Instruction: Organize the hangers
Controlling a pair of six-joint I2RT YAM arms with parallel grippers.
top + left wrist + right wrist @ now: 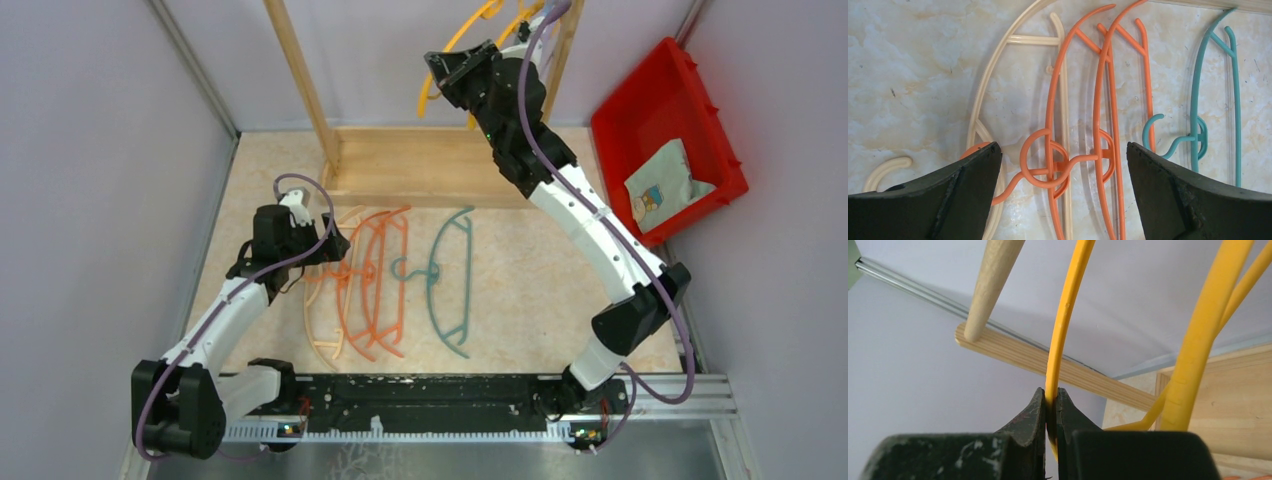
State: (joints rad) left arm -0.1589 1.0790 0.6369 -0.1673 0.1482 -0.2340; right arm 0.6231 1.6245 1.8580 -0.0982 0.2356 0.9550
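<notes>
Several hangers lie on the table: a beige hanger (318, 322), two overlapping orange hangers (372, 290) and a teal hanger (452, 290). My left gripper (335, 248) is open and hovers over the orange hangers' hooks (1048, 165), its fingers (948, 195) astride them, with the beige hanger (982, 100) to the left and the teal hanger (1198, 100) to the right. My right gripper (437, 72) is raised at the wooden rack and shut on a thin yellow hanger (1068, 315). A second yellow hanger (1208, 340) hangs close on its right.
The wooden rack has a slanted post (300, 80) and a base board (420, 165) at the back of the table. A red bin (700, 90) holding a packet (665, 185) stands at the back right. Grey walls close in both sides.
</notes>
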